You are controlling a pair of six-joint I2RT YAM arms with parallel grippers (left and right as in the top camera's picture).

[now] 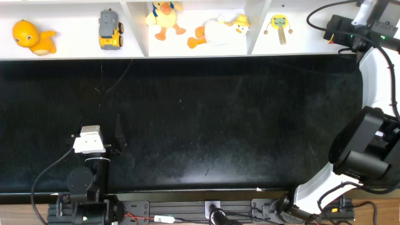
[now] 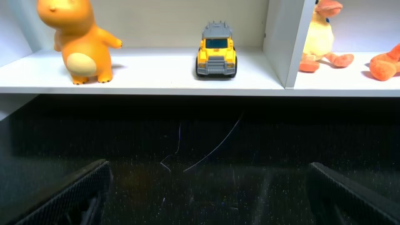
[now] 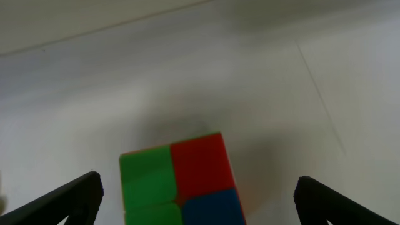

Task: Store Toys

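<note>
Table [image 1: 219, 125]: a bare black stretch runs from the left gripper [image 2: 206, 194] straight to the shelf [image 2: 156, 75] edge. 
Left compartment: orange figure [image 2: 78, 40] and yellow truck [image 2: 216, 50] stand well apart, with bare shelf floor between them. 
A divider [image 2: 281, 37] stands just beside the truck, and the duck plush [image 2: 319, 37] is close behind it. 
Right arm [image 1: 365, 150] looms over the table's right end. 
Coloured cube [image 3: 178, 181] sits between the right gripper's [image 3: 197, 206] spread fingers, with a gap on either side.

A black, scuffed worktop [image 1: 219, 125] meets a white shelf [image 1: 69, 53] with upright dividers [image 1: 138, 25], seemingly evenly lit.
</note>
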